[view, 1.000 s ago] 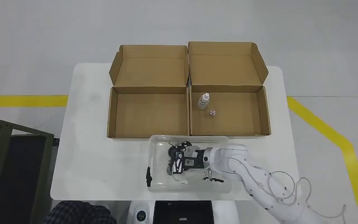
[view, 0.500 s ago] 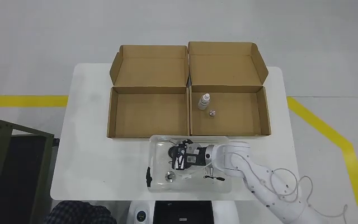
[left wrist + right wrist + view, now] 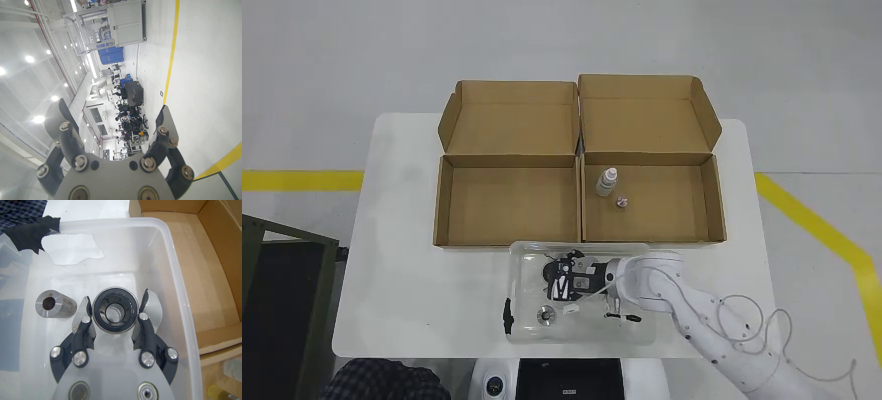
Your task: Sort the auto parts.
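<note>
A clear plastic bin (image 3: 642,248) stands at the table's near edge, in front of two open cardboard boxes. My right gripper (image 3: 116,302) is down inside the bin, closing on a black ring-shaped bearing (image 3: 115,311) between its pads. From above, the same gripper (image 3: 561,281) is over the bin's left half. A silver metal cylinder (image 3: 54,306) with a dark bore lies beside it, and also appears in the top view (image 3: 545,316). My left gripper (image 3: 113,109) is open, holds nothing and points out into the room.
The left cardboard box (image 3: 507,205) holds nothing. The right box (image 3: 682,205) holds a small bottle (image 3: 606,181) and a small round part (image 3: 620,199). A small black part (image 3: 622,316) hangs from my right arm. Torn black tape (image 3: 32,236) hangs on the bin's rim.
My right gripper closed a little inside the bin. It now stands around the black bearing.
</note>
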Motion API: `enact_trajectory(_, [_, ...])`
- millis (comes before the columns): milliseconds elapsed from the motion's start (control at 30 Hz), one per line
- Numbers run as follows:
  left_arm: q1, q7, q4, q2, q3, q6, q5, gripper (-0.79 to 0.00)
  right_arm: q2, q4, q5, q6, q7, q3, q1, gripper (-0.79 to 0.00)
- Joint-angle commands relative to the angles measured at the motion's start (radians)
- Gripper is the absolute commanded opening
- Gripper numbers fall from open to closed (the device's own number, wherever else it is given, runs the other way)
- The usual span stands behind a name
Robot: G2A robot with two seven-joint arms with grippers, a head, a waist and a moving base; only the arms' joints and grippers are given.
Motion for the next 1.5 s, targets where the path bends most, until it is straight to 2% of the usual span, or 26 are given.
enact_trajectory(0, [0.0, 0.0, 0.0, 0.0, 0.0, 0.0, 0.0, 0.0, -0.002, 0.006, 0.007, 0.0, -0.003, -0.001, 0.001, -0.413])
enact_trajectory(67, [0.0, 0.0, 0.0, 0.0, 0.0, 0.0, 0.0, 0.0, -0.003, 0.012, 0.019, -0.003, -0.01, 0.0, 0.001, -0.477])
enact_trajectory(100, [0.0, 0.0, 0.0, 0.0, 0.0, 0.0, 0.0, 0.0, -0.004, 0.016, 0.026, -0.007, -0.014, 0.001, 0.002, -0.557])
enact_trajectory(133, [0.0, 0.0, 0.0, 0.0, 0.0, 0.0, 0.0, 0.0, -0.004, 0.019, 0.032, -0.01, -0.017, 0.003, 0.003, -0.603])
enact_trajectory(200, [0.0, 0.0, 0.0, 0.0, 0.0, 0.0, 0.0, 0.0, -0.004, 0.019, 0.046, -0.02, -0.027, 0.008, 0.003, -0.785])
enact_trajectory(600, [0.0, 0.0, 0.0, 0.0, 0.0, 0.0, 0.0, 0.0, 0.017, -0.076, 0.142, -0.087, -0.076, 0.092, -0.049, -0.785])
enact_trajectory(1167, [0.0, 0.0, 0.0, 0.0, 0.0, 0.0, 0.0, 0.0, 0.068, -0.211, 0.357, -0.141, -0.157, 0.35, -0.182, -0.785])
enact_trajectory(1467, [0.0, 0.0, 0.0, 0.0, 0.0, 0.0, 0.0, 0.0, 0.079, -0.215, 0.45, -0.144, -0.208, 0.427, -0.233, -0.785])
